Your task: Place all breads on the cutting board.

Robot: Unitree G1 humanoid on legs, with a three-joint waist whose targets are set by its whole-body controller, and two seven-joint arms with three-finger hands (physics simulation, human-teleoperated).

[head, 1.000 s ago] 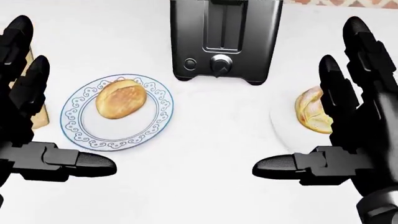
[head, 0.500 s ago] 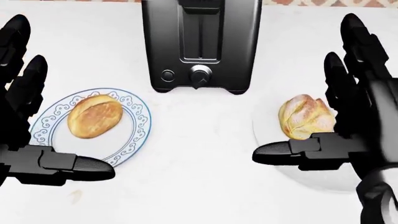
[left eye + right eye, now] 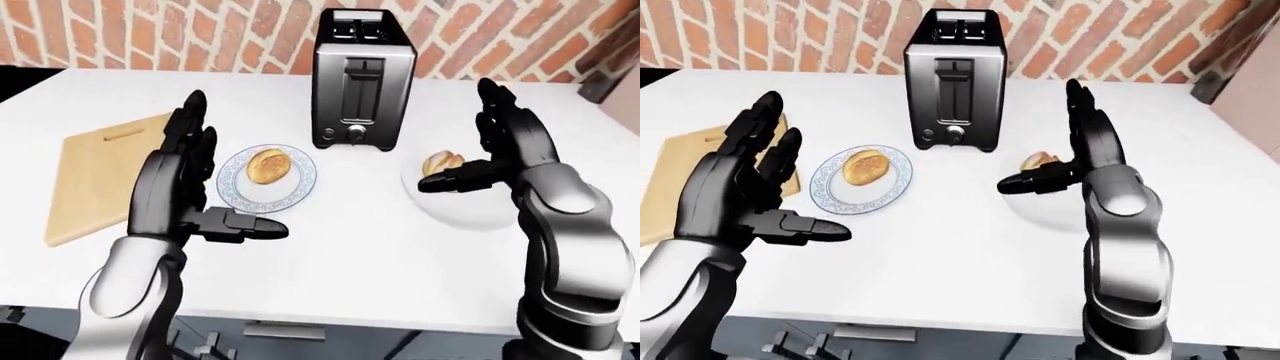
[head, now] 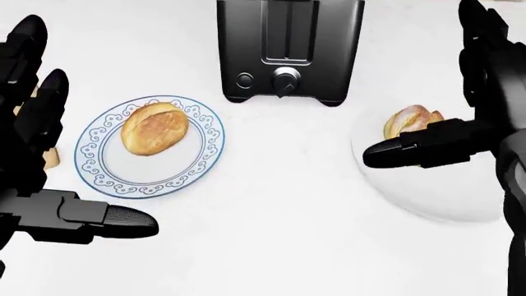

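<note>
place: simulated home kitchen | wall: red brick wall (image 3: 200, 34) | surface: white counter (image 3: 380, 247) | appliance: black toaster (image 3: 362, 79) | prep gear: wooden cutting board (image 3: 95, 176), patterned plate (image 4: 98, 163) with bread roll (image 4: 153, 128)

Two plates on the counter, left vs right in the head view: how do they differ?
The left plate has a blue scroll pattern round its rim; the right plate is plain white. The left plate's bun is round and smooth, sitting near its middle; the right plate's roll is lumpier and sits near its top-left edge. The right hand reaches over the right plate; the left hand stays beside the left one. Both hold one bread.
</note>
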